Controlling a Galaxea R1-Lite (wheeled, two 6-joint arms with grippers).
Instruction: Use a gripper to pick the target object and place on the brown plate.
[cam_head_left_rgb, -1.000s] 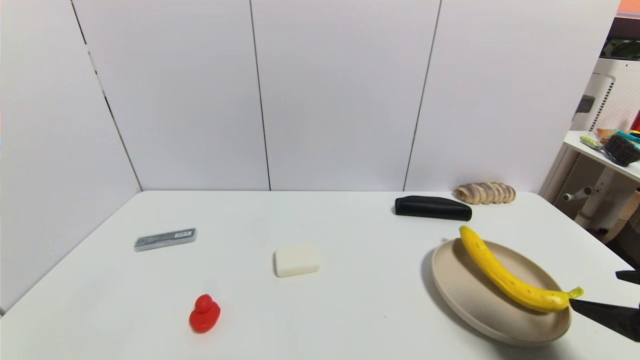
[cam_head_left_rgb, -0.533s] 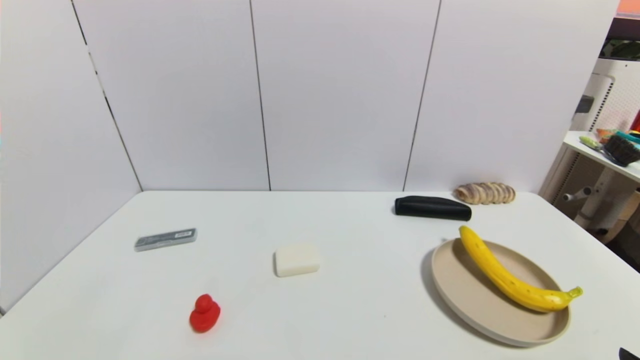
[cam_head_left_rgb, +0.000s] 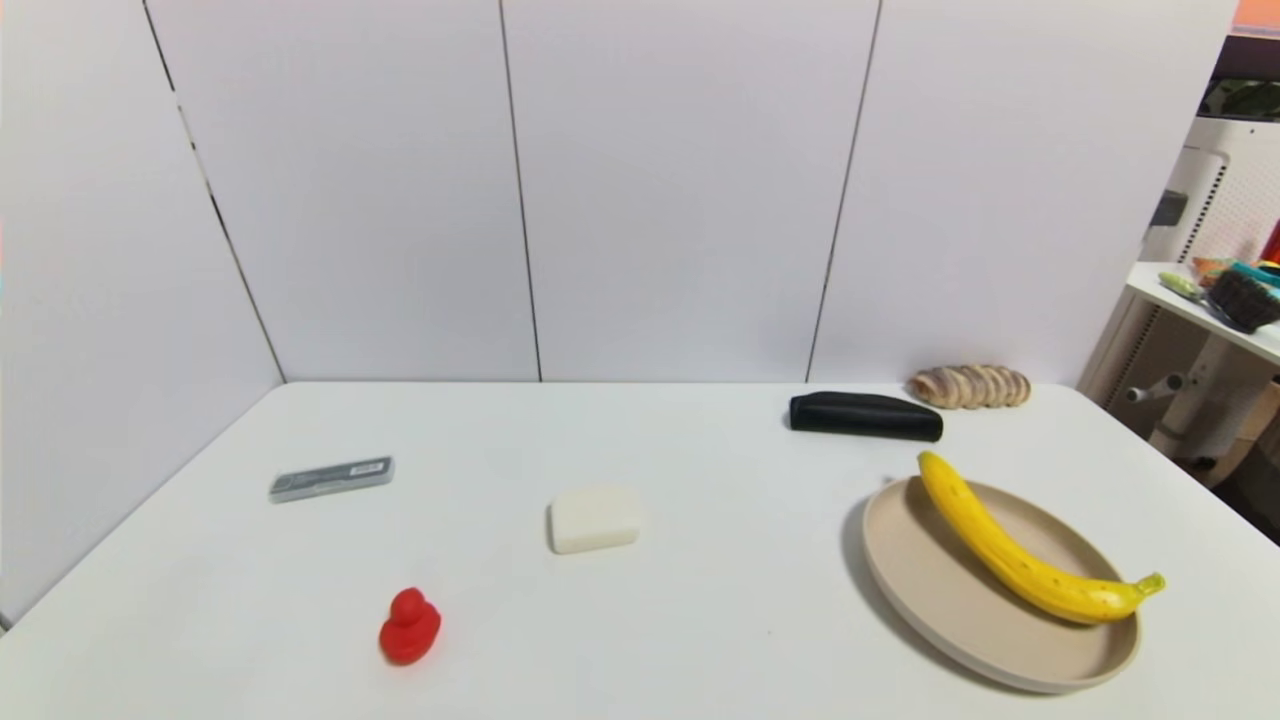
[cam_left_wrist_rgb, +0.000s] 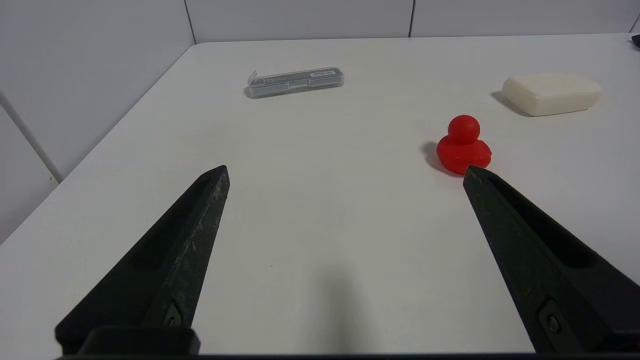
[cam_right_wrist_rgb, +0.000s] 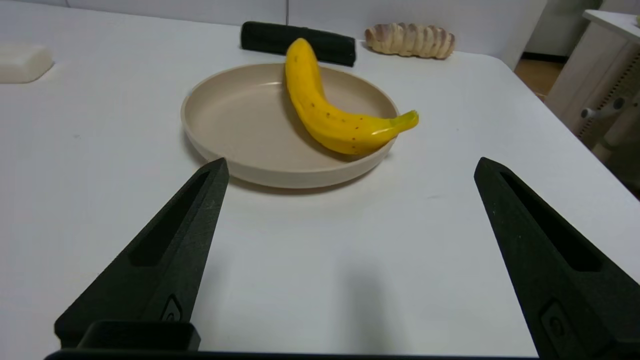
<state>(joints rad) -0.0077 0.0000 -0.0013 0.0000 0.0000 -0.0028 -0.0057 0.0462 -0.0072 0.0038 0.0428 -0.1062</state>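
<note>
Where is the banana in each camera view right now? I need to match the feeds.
Head view: banana lies across the brown plate, lower right.
Left wrist view: not in it.
Right wrist view: banana on the brown plate, upper centre, beyond the open right tool.
Shared landmark: black case behind the plate.
</note>
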